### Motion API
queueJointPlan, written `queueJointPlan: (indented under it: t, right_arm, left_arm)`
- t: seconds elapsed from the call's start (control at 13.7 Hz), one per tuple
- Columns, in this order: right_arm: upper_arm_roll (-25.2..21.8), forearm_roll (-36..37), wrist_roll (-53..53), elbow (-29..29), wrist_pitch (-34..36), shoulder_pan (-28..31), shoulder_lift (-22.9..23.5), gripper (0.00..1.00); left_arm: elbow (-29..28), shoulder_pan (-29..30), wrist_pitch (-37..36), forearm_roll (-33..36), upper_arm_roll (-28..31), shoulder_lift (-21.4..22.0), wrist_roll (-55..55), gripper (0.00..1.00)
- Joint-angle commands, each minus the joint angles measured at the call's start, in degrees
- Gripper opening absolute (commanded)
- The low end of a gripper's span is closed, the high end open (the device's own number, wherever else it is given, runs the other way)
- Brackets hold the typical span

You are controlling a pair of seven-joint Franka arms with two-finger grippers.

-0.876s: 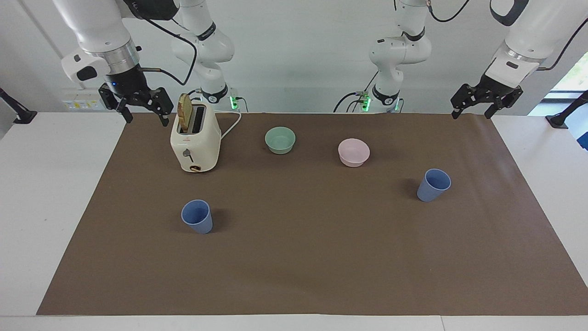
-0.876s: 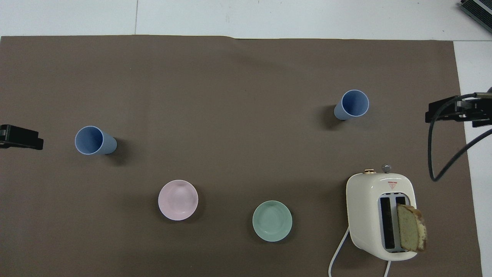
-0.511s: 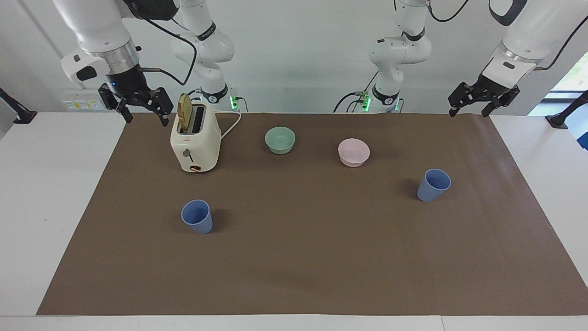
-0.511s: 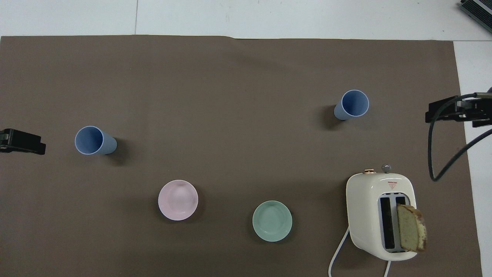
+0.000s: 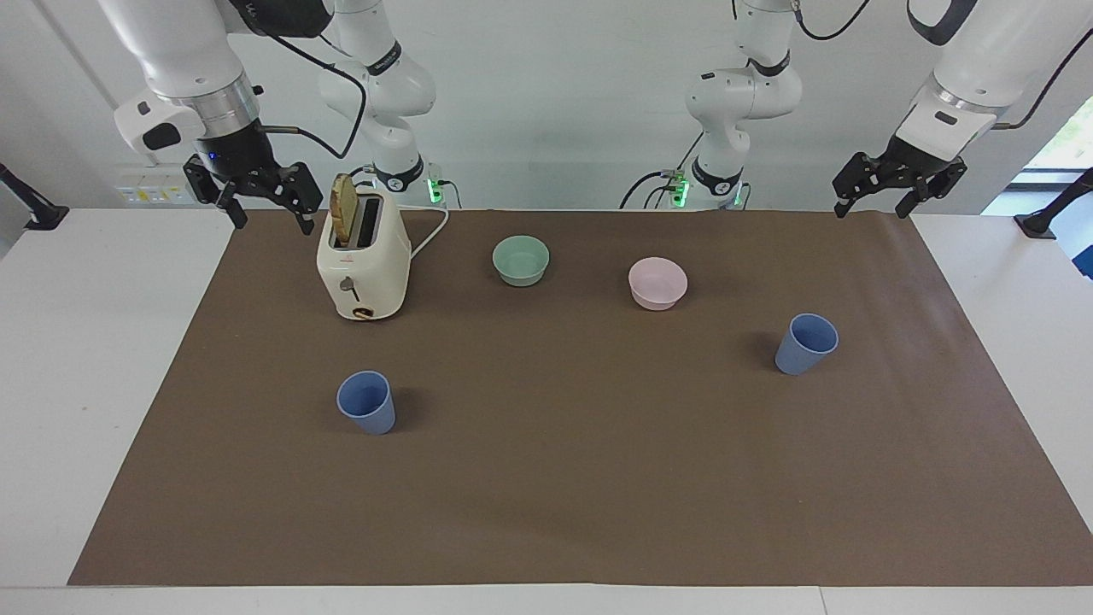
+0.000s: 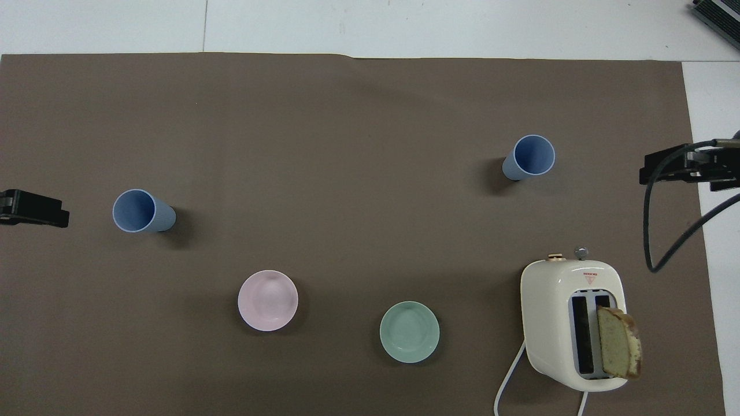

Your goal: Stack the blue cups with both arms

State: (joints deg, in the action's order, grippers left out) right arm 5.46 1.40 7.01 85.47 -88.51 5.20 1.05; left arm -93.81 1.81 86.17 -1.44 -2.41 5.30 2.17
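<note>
While both matte periwinkle-blue plastic tumblers, one (image 5: 367,401) in front of the cream toaster (image 5: 363,266) (bread slice (image 5: 344,209) in its slot), one (image 5: 805,343) toward the left arm's end, stand empty, the mint-green bowl (image 5: 521,260) and pink bowl (image 5: 657,283) beside the toaster are empty too. Right gripper (image 5: 260,205) hangs beside the toaster, jaws apart; left gripper (image 5: 888,190), jaws apart, has stayed at the same height.

cups (image 5: 367,401) (image 5: 805,343) upright, well apart | bowls (image 5: 521,260) (image 5: 657,283) between, nearer robots | toaster (image 5: 363,265) right-arm end
</note>
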Motion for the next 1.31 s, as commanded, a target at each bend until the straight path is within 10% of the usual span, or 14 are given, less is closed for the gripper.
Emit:
queueJointPlan:
  t: [0.0,1.24]
  right_arm:
    - [0.4,-0.2,-2.0,0.3,0.3,0.9,-0.7,1.0]
    - [0.4,-0.2,-1.9,0.3,0.4,0.9,-0.8,1.0]
  left_arm:
    - [-0.5,-0.1,1.1,-0.6,0.5,0.5,-0.8,1.0]
    - [-6.5,2.9,12.7,-0.5,0.5,-2.0,-0.9,1.0]
